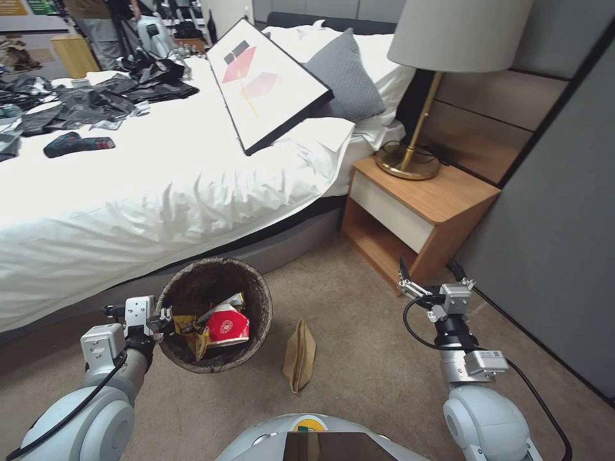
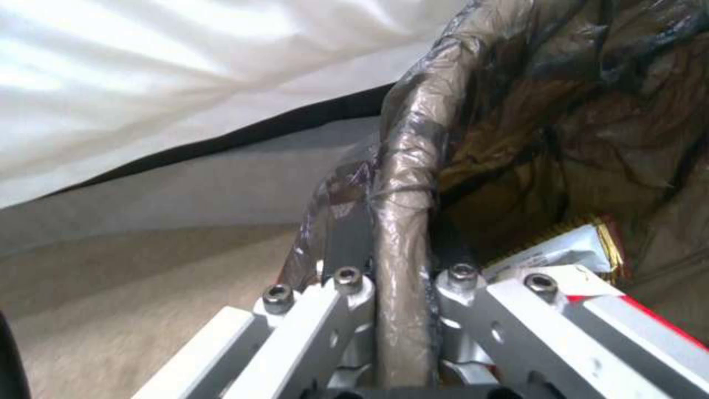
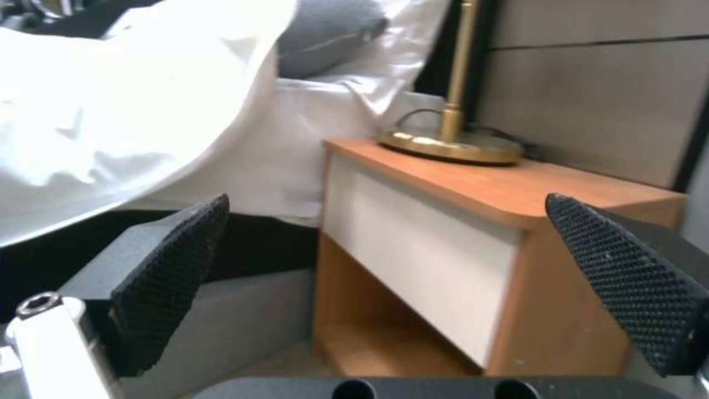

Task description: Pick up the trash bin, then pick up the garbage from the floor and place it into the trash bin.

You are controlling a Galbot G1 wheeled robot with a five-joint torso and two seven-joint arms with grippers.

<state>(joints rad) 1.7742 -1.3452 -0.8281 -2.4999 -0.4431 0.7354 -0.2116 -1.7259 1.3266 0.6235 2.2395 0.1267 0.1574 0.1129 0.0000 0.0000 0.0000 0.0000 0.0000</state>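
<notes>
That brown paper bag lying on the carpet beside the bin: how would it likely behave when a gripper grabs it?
The brown paper bag lies flat and creased, so it probably weighs little and crumples under a pinch. Flat on the carpet, its edges may be hard to catch. The right gripper, open above the floor, looks wide enough for it.

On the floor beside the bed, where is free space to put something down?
Bare carpet lies between the brown paper bag and the right gripper, in front of the nightstand. It is crowded near the bed: the trash bin, held at its rim by the left gripper, sits close beside the bag. The right gripper, jaws open, hovers by the nightstand corner.
</notes>
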